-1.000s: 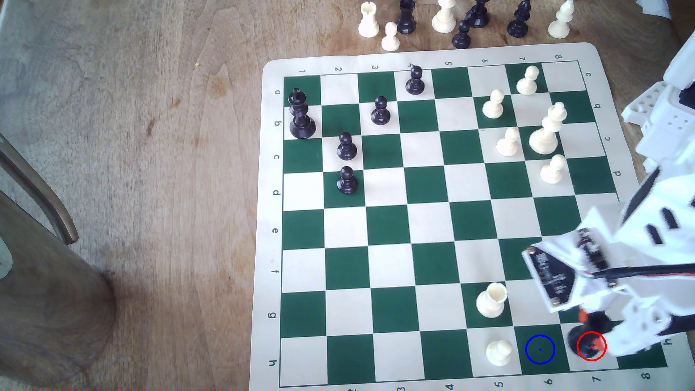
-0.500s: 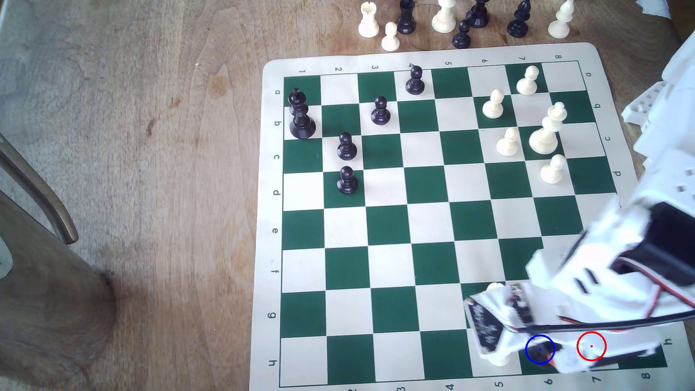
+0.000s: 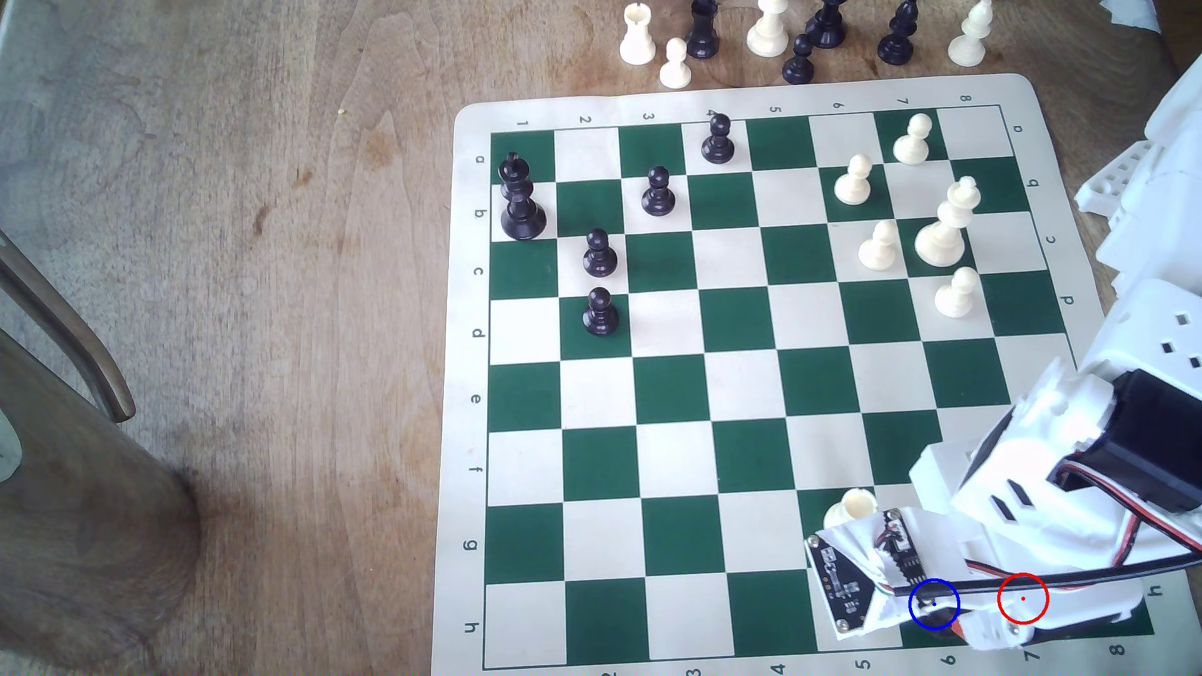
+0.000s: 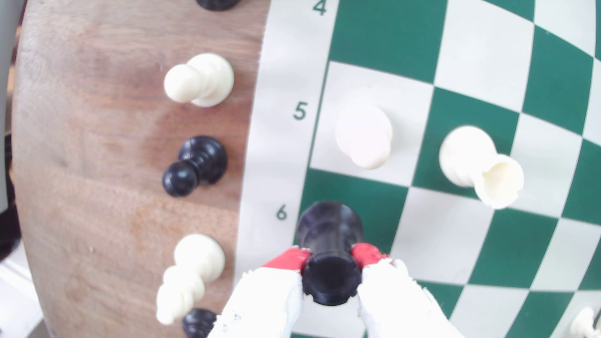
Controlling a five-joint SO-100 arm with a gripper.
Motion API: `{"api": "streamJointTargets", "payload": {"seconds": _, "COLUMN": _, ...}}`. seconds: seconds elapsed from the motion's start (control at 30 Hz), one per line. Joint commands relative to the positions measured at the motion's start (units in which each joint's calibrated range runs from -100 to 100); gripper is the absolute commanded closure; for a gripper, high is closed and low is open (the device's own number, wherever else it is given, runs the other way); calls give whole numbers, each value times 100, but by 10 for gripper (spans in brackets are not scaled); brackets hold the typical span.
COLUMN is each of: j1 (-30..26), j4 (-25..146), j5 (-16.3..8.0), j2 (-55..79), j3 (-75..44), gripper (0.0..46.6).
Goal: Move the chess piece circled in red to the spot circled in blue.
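Note:
In the wrist view my gripper (image 4: 331,260) is shut on the chess piece circled in red (image 4: 330,227), a glossy black piece with a round base and a notched round top. Its red-tipped fingers (image 4: 287,258) clamp it just under the top. The base is over the dark green square beside the numeral 6. I cannot tell whether it touches the board. In the exterior view the spot circled in blue (image 3: 934,604) lies under my gripper (image 3: 940,617), which hides the piece. The red ring (image 3: 1022,598) now overlaps the white arm.
A cream pawn (image 4: 364,136) stands on the neighbouring square and a cream rook (image 3: 852,507) just beyond it, both close to the gripper. Off the board's near edge stand a cream pawn (image 4: 198,79), a black pawn (image 4: 195,165) and a cream bishop (image 4: 192,276).
The arm swung toward the exterior view's left, carrying the black piece from the red-ringed square to the blue-ringed one. Over the last half second it has barely moved.

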Motion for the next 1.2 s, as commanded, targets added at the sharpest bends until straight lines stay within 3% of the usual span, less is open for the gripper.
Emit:
{"api": "streamJointTargets", "payload": {"seconds": 0.0, "j1": -2, "j4": -13, "j5": 34, "j2": -120, "j3": -142, "gripper": 464}}
{"api": "streamJointTargets", "payload": {"seconds": 0.67, "j1": -25, "j4": -112, "j5": 98, "j2": -1, "j3": 148, "gripper": 462}}
{"api": "streamJointTargets", "payload": {"seconds": 0.87, "j1": -17, "j4": -136, "j5": 98, "j2": -52, "j3": 211, "gripper": 376}}
{"api": "streamJointTargets", "payload": {"seconds": 0.9, "j1": -2, "j4": -185, "j5": 98, "j2": -111, "j3": 320, "gripper": 321}}
{"api": "streamJointTargets", "payload": {"seconds": 1.0, "j1": 53, "j4": -324, "j5": 68, "j2": -221, "j3": 474, "gripper": 248}}
{"api": "streamJointTargets", "payload": {"seconds": 1.07, "j1": 108, "j4": -324, "j5": 68, "j2": -323, "j3": 511, "gripper": 215}}
{"api": "streamJointTargets", "payload": {"seconds": 1.17, "j1": 178, "j4": -357, "j5": 83, "j2": -553, "j3": 592, "gripper": 202}}
